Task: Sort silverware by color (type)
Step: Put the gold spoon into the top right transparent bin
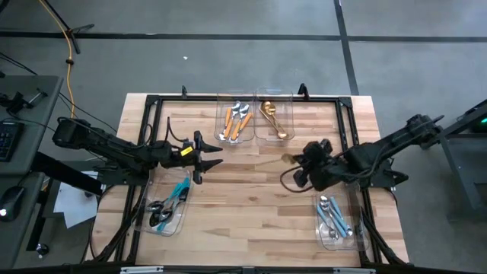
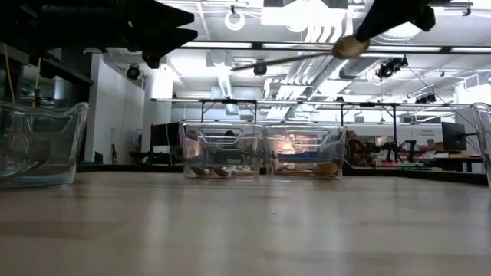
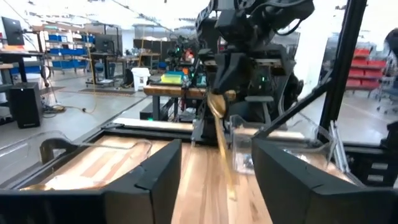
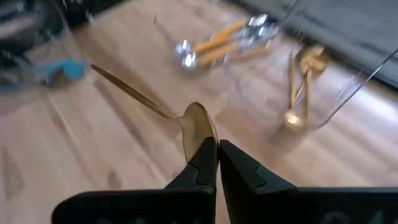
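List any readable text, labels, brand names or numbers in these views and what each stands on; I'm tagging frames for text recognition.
None can be read.
The yellow patch on the left arm: if it is a label, too small to read.
The clear bins, the gold spoon and the silverware: no markings visible.
The blue crates on the background shelves: any labels blurred.

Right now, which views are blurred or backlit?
Right wrist view: motion-blurred bins, gold spoon in the right gripper fairly sharp. Low view: arms silhouetted against bright ceiling lights. Left wrist view: spoon smeared. High view: evenly lit, sharp.
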`<action>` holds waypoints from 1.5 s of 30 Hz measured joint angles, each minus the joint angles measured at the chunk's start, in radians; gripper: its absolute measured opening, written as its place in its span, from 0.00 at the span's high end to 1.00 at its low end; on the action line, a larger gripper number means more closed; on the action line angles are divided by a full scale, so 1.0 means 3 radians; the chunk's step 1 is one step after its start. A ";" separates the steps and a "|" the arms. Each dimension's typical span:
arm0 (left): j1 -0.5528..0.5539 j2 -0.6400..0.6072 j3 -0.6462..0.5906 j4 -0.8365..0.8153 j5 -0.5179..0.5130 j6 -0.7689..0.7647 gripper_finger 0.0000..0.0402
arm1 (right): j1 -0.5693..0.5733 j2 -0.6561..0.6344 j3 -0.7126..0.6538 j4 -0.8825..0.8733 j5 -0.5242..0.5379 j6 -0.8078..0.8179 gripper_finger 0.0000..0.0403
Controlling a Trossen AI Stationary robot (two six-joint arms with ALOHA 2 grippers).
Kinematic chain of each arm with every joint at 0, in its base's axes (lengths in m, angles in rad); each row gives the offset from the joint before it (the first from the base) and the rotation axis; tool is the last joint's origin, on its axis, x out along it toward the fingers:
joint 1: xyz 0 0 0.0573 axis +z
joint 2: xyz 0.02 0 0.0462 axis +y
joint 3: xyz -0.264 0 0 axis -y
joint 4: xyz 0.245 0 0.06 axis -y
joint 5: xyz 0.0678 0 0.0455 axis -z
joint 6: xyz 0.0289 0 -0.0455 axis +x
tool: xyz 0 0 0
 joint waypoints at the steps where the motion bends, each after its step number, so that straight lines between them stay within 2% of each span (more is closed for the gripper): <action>1: 0.0000 0.0000 0.0000 0.0034 0.0002 -0.0015 0.53 | -0.0003 -0.0058 0.0000 0.0000 0.0068 -0.0035 1.00; 12: 0.0000 0.0000 0.0001 0.0067 0.0014 -0.0017 0.51 | -0.0003 -0.0397 0.0000 0.0303 0.0681 -0.0554 1.00; 26: 0.0000 0.0000 0.0001 0.0051 0.0015 -0.0020 0.51 | -0.0003 -0.0383 0.0000 0.0485 0.0700 -0.0728 1.00; 31: 0.0001 0.0097 0.0044 0.0006 0.0015 -0.0188 0.51 | -0.0009 -0.0359 0.0001 0.0596 0.0657 -0.0849 1.00; 34: 0.0001 0.0265 0.0189 -0.0026 0.0035 -0.0319 0.51 | -0.0063 -0.0289 0.0001 0.0607 0.0512 -0.0877 1.00; 45: 0.0059 0.0912 0.0835 -0.0786 0.0087 -0.0647 0.51 | -0.0247 0.0056 0.0001 0.0774 0.0018 -0.1056 1.00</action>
